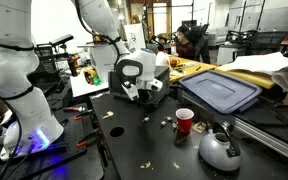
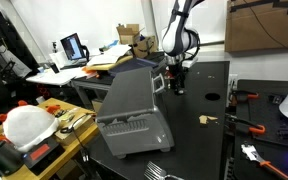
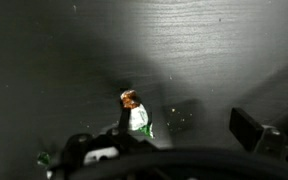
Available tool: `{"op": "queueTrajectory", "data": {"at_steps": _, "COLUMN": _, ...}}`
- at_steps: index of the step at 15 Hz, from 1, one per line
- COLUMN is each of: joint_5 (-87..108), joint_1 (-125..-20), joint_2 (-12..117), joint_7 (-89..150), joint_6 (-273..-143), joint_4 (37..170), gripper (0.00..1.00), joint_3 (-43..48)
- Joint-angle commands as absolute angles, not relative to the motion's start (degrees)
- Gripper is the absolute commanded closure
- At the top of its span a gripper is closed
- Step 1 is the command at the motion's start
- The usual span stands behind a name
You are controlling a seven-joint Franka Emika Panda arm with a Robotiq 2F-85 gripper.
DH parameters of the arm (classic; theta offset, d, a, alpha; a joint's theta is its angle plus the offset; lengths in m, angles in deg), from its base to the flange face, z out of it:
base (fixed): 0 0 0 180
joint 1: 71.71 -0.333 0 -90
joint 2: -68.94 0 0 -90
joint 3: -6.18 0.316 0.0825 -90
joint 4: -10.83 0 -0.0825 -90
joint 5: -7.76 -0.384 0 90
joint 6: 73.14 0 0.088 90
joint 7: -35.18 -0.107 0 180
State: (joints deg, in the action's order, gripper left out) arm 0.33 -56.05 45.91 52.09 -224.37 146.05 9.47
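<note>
Gripper (image 3: 164, 138) hangs low over the black table (image 3: 74, 60), fingers apart, nothing held; the small green-and-white wrapped piece (image 3: 134, 120) lies on the table between them, far off-centre, near the left finger. Best to centre over it, descend straight, close slowly; it looks light and could skid; red cup (image 1: 185, 120) is well apart.

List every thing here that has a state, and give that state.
hand: open, low over the black table.
small wrapped piece: on the table under the hand, not clamped.
red cup: upright, top open.
kettle: upright.
blue lid: lying flat.
laptop: open, screen lit.
</note>
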Motion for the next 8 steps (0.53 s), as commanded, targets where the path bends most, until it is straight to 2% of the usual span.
{"op": "queueTrajectory", "data": {"at_steps": 1, "joint_5": 1.97, "joint_1": -57.94, "joint_2": 45.43, "joint_7": 53.18, "joint_6": -228.50, "joint_4": 147.25, "gripper": 0.00, "joint_3": 7.98}}
{"op": "queueTrajectory", "data": {"at_steps": 8, "joint_5": 5.51, "joint_1": -57.69, "joint_2": 43.63, "joint_7": 53.48, "joint_6": -231.39, "joint_4": 147.45, "gripper": 0.00, "joint_3": 6.52}}
